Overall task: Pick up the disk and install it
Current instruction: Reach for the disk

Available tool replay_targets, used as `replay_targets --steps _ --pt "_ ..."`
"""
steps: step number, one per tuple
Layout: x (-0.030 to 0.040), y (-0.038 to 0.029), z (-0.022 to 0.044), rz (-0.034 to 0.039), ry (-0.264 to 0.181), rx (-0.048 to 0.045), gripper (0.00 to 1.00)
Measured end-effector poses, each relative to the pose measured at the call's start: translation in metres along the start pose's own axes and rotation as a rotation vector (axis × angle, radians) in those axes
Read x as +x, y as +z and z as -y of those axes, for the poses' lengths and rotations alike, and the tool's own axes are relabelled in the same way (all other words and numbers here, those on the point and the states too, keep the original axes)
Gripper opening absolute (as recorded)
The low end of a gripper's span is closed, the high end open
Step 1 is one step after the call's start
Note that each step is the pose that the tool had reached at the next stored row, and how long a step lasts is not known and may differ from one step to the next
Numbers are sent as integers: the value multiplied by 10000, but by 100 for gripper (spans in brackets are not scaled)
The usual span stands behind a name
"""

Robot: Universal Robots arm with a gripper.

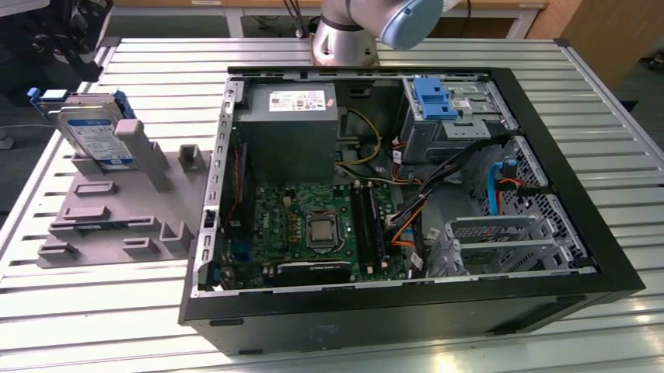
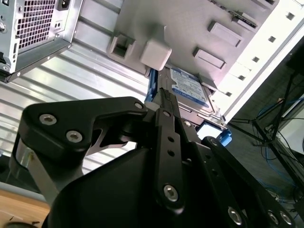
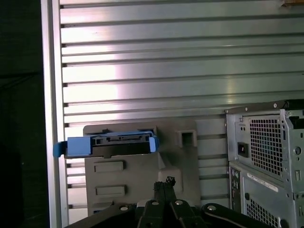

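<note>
While the disk point(image 1: 92, 134) stands in the block point(image 1: 114, 210) near a tabletop point(image 1: 104, 311) edge, the pincer point(image 3: 164, 183) is closed, holding nothing.

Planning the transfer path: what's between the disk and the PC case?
Exterior view: the grey fixture block, its short post standing between disk and case.

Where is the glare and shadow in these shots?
Exterior view: pale streaks on the ribbed metal table; black computer case shadowed inside. First wrist view: bright bands on the table beyond the silver-grey hard drive in its blue carrier. Second wrist view: grey moulded fixture block washed out white.
</note>
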State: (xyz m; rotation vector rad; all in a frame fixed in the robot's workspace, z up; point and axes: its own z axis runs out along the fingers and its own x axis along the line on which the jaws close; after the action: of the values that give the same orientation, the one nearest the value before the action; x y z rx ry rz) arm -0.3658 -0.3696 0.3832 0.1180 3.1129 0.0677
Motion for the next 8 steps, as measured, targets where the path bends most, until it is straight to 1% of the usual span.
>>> replay_targets --steps 2,3,8 --pt "34 0 -12 -1 0 1 11" --pt "65 -1 -14 -1 -1 1 11" --pt "283 -5 -19 -2 0 1 11"
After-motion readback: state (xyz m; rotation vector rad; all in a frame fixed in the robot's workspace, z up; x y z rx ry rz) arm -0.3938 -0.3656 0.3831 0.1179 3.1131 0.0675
